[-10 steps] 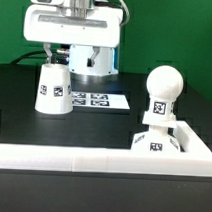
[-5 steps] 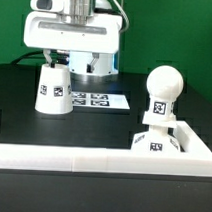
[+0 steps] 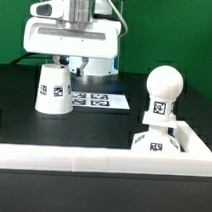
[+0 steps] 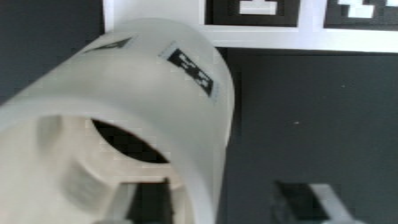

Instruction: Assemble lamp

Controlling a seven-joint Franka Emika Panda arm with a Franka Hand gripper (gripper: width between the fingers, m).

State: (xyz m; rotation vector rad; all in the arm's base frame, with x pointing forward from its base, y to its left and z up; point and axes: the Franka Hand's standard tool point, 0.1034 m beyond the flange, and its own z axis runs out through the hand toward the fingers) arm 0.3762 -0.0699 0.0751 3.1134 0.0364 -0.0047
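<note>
The white cone-shaped shade (image 3: 53, 89) stands on the black table at the exterior view's left, with a tag on its side. My gripper (image 3: 58, 61) is right over its top, closing. In the wrist view the shade (image 4: 134, 95) fills about the left half of the picture. The gripper (image 4: 231, 205) straddles the shade's wall: one finger (image 4: 157, 200) is at the top opening, the other finger (image 4: 313, 200) is outside over the table. The rounded bulb (image 3: 162, 90) stands on the base (image 3: 154, 142) at the exterior view's right.
The marker board (image 3: 97, 99) lies flat behind the shade and also shows in the wrist view (image 4: 267, 12). A white rail (image 3: 92, 159) runs along the front, with a side wall (image 3: 198, 144) at the exterior view's right.
The arm has come down, and the fingers have dropped from just above the shade to its top rim. The shade, bulb and base have not moved.
</note>
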